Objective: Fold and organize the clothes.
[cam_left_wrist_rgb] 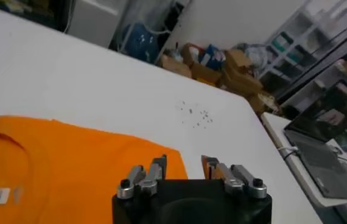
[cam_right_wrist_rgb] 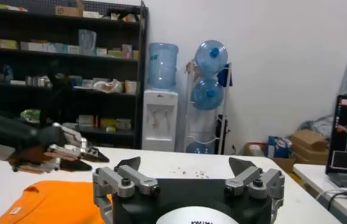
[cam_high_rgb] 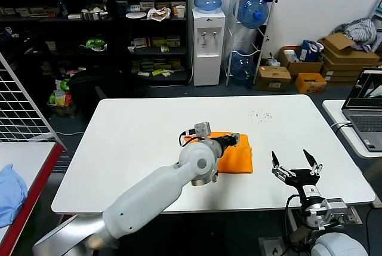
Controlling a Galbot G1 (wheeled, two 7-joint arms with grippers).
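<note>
Left gripper (cam_high_rgb: 234,139) over far edge of folded orange T-shirt (cam_high_rgb: 236,159), fingers parted with small gap, nothing pinched between them; cloth lies directly beneath and back toward robot. Shirt sits table centre (cam_high_rgb: 143,142), compact fold, long axis roughly left–right. Right gripper (cam_high_rgb: 296,164) parked at near table edge, jaws spread wide, empty, just right of shirt. Left arm nearer.

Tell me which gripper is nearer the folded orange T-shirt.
Left. The left gripper is directly over the orange T-shirt, its open jaws holding nothing. The right gripper hangs open off to the shirt's right, near the table's front edge.
</note>
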